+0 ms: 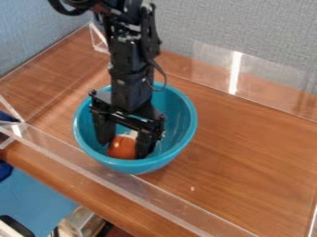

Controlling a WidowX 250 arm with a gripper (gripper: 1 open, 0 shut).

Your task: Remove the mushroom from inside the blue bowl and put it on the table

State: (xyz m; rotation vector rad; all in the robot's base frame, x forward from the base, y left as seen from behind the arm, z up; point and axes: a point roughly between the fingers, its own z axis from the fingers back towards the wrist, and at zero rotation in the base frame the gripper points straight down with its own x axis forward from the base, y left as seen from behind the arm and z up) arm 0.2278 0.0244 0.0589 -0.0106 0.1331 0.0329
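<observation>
Mushroom (pixel 122 146) inside bowl (pixel 181 118); bowl on table (pixel 247 157), left of centre.

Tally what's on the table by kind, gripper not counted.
Bowls: 1, the blue bowl
Toy food: 1, the mushroom, inside the bowl
Total: 2 things on the table

Robot lab, acrylic-walled wooden table (pixel 247 97)
</observation>
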